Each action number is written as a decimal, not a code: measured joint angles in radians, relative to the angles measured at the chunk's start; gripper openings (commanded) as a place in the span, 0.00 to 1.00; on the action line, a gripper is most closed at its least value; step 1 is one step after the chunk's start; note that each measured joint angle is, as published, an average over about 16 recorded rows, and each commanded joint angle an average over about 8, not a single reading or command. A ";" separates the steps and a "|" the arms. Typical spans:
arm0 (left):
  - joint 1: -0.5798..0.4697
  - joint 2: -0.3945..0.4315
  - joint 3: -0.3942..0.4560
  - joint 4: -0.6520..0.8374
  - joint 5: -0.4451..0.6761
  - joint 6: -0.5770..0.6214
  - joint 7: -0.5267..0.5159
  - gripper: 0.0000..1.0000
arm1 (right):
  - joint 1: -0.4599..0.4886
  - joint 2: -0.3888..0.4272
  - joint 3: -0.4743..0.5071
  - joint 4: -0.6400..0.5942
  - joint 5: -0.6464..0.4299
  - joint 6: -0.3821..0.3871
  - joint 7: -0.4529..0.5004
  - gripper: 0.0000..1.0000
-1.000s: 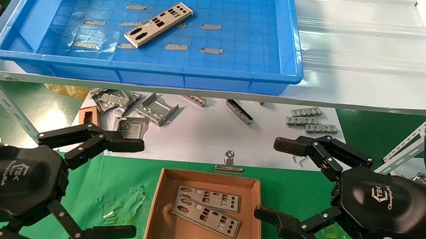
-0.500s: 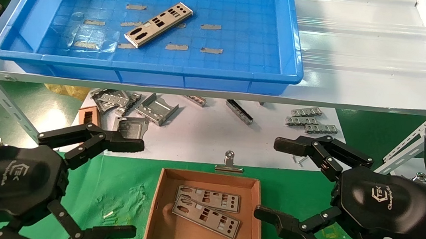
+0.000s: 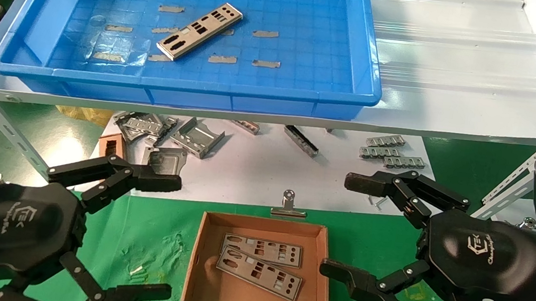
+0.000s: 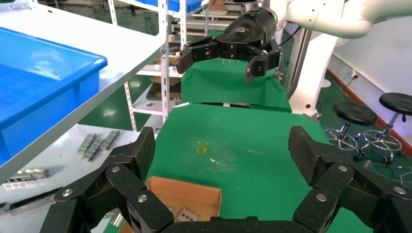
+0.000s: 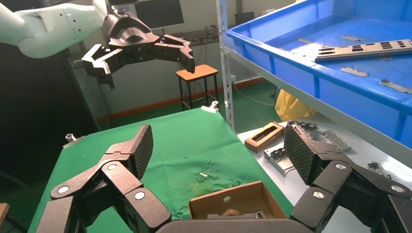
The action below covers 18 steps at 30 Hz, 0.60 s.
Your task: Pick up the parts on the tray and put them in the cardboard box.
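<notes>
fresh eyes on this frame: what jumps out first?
The big blue tray on the upper shelf, with one silver part lying diagonally on its floor. Below it, the cardboard box on the green cloth holds two more plates. The left gripper and right gripper hang open on either side of the box, both empty.

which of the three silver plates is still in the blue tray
The angled plate lying among tape strips on the blue tray; the other two plates lie overlapped inside the cardboard box.
</notes>
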<state>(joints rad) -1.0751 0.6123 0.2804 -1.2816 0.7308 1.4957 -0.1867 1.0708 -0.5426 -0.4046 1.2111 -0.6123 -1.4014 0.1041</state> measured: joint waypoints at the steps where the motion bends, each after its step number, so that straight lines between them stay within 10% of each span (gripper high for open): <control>1: 0.000 0.000 0.000 0.000 0.000 0.000 0.000 1.00 | 0.000 0.000 0.000 0.000 0.000 0.000 0.000 1.00; 18: 0.000 0.000 0.000 0.000 0.000 0.000 0.000 1.00 | 0.000 0.000 0.000 0.000 0.000 0.000 0.000 1.00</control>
<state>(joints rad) -1.0751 0.6123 0.2804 -1.2816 0.7308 1.4957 -0.1867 1.0708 -0.5426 -0.4046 1.2111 -0.6123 -1.4014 0.1041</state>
